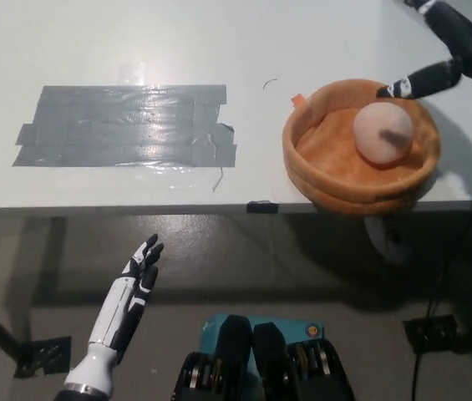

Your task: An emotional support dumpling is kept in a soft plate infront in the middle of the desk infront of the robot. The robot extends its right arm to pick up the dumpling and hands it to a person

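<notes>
Dumpling (pixel 382 132), pale and round, sat inside the orange soft plate (pixel 336 180) at the near right edge of your white desk (pixel 261 42), with a patch of grey tape (pixel 127 125) well to its left. Your black right hand (pixel 449 50) reached in from the upper right above the plate's far rim, its fingers spread apart and holding nothing. Your white left hand (pixel 135 280) rested below the desk edge at the lower left, fingers extended and empty.
</notes>
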